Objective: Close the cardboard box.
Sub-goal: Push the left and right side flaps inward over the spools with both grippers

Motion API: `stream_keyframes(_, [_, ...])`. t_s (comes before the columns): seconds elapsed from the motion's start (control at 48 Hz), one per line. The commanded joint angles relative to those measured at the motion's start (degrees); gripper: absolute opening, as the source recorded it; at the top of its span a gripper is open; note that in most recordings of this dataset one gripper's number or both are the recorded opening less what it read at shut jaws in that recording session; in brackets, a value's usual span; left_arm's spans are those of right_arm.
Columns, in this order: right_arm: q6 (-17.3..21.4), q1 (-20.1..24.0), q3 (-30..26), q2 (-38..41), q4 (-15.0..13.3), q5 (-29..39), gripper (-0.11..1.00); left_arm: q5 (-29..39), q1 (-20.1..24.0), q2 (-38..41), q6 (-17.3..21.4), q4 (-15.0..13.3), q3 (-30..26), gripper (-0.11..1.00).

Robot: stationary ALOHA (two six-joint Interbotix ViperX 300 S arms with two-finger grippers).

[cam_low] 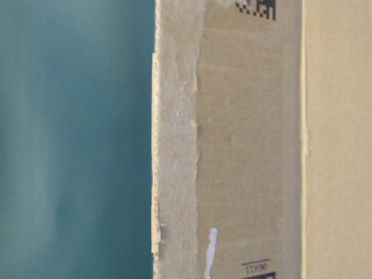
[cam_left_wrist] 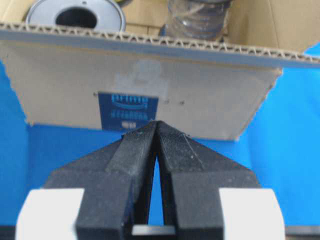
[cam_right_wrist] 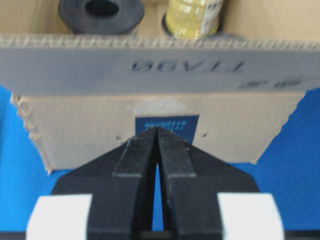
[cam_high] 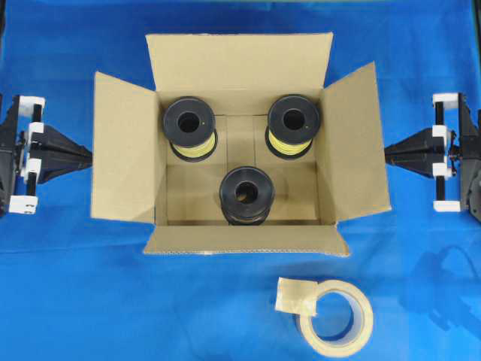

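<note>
I saw one large brown corrugated cardboard box (cam_high: 240, 83) at frame centre, four flaps splayed, holding three black spools (cam_high: 246, 192). One beige tape roll (cam_high: 336, 317) lay lower right. Two black grippers, left gripper (cam_high: 89, 154) and right gripper (cam_high: 388, 154), had fingers pressed together, empty.

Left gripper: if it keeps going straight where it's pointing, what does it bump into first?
Probably the box's left flap. The left gripper, shut, points straight at the flap's outer face near a blue label. How much gap remains is hard to judge.
</note>
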Motion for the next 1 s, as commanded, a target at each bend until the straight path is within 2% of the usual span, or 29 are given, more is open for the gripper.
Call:
stream_keyframes(0.0, [0.00,-0.44,-2.37,2.20,0.00,-2.29,0.00,-3.96,0.09,3.43,0.53,0.00,-2.81,0.00])
stream_keyframes(0.438, [-1.23,-0.62,-13.01,13.36,-0.62,-6.33,0.00,-8.53,0.35,18.81,3.96,0.09,-15.82,0.00])
stream_keyframes(0.73, [-1.14,-1.23,-19.16,25.22,-0.53,-9.93,0.00,-10.99,2.11,30.41,4.83,0.09,-23.29,0.00])
stream_keyframes(0.98, [-0.88,-2.20,-22.41,34.54,-0.18,-10.20,0.00,-11.16,2.46,38.67,5.36,0.00,-26.81,0.00])
